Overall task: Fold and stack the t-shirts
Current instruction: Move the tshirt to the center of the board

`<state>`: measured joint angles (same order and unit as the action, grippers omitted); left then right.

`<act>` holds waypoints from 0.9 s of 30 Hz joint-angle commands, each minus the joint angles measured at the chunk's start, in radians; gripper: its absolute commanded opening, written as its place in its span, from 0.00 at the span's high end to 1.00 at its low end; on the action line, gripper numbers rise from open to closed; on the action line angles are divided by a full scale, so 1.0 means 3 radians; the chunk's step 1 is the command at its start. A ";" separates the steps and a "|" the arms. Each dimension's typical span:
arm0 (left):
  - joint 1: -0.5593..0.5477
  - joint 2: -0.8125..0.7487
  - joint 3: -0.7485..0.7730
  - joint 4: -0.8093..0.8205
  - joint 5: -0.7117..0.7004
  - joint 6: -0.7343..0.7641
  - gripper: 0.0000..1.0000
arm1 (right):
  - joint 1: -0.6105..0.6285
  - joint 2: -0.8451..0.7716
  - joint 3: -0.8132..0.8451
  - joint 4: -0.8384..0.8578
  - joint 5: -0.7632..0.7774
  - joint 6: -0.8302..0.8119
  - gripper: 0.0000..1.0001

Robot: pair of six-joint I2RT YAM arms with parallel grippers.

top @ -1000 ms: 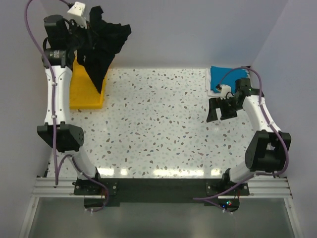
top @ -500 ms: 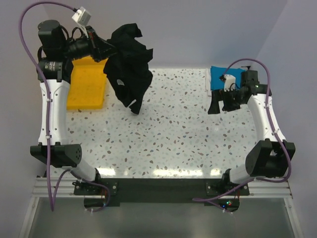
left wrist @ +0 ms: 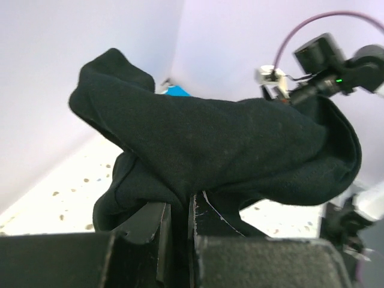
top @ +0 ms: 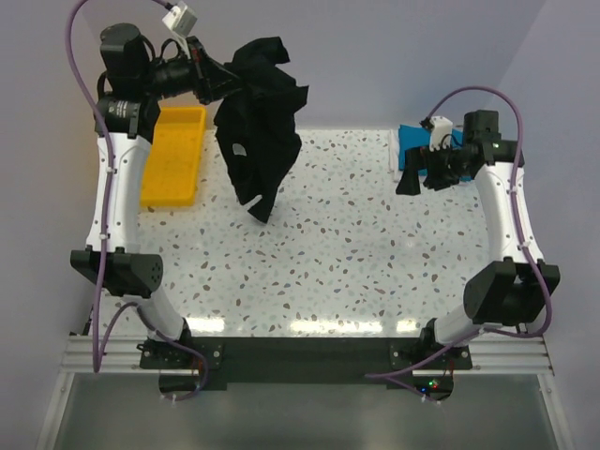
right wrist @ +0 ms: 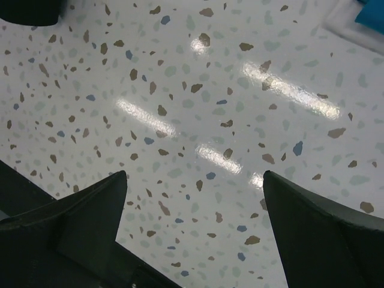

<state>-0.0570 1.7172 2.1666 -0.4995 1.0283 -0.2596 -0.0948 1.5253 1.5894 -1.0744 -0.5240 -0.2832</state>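
Observation:
My left gripper [top: 225,81] is shut on a bunch of the black t-shirt [top: 262,131], which hangs crumpled in the air above the table's far left, its lowest tip near the surface. In the left wrist view the black cloth [left wrist: 210,144] drapes over the fingers of the left gripper [left wrist: 180,210]. The blue t-shirt [top: 413,142] lies at the far right corner, partly hidden by the right arm, with a white cloth edge [top: 393,157] along its left side. My right gripper [top: 418,174] hovers open just in front of it, and the right gripper [right wrist: 195,180] has only table between its fingers.
A yellow plastic tray [top: 173,155] stands at the far left, beside the left arm. The speckled table [top: 337,253] runs to walls at the back and both sides. A corner of blue cloth [right wrist: 372,11] shows at the top right of the right wrist view.
The left arm has swung right, carrying the black t-shirt off the yellow tray and out over the table. The right gripper has lifted and drawn back toward the far right corner.

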 commanded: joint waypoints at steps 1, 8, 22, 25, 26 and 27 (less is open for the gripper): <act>-0.0172 0.0207 0.0360 0.0081 -0.0344 0.0235 1.00 | -0.0006 0.0197 0.0214 -0.0167 -0.0130 -0.0078 0.01; -0.0408 0.0391 0.0754 0.0800 -0.0529 0.0191 1.00 | -0.0006 -0.0123 -0.0246 0.0145 -0.0028 0.0162 0.01; -0.0578 -0.0792 -0.1518 0.0234 0.0274 0.1718 0.98 | -0.0006 -0.0283 -0.0323 0.0140 0.0182 -0.0135 0.01; -0.0327 -0.1116 -0.2403 -0.0516 0.0040 0.2876 0.61 | -0.0001 -0.0090 -0.0200 0.0064 0.0065 -0.0252 0.01; -0.0286 -0.1163 -0.2572 -0.0771 -0.0290 0.3265 0.55 | -0.0001 -0.0053 -0.0185 -0.0007 -0.0037 -0.0298 0.01; -0.0184 -0.1219 -0.2928 -0.1032 -0.0501 0.3760 0.50 | 0.0009 -0.0018 -0.0210 -0.0008 -0.0063 -0.0344 0.01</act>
<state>-0.1673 1.3983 1.4513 -0.5297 1.0103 0.3904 -0.0944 1.4830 1.4906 -1.0557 -0.4973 -0.3244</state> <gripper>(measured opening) 0.467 0.986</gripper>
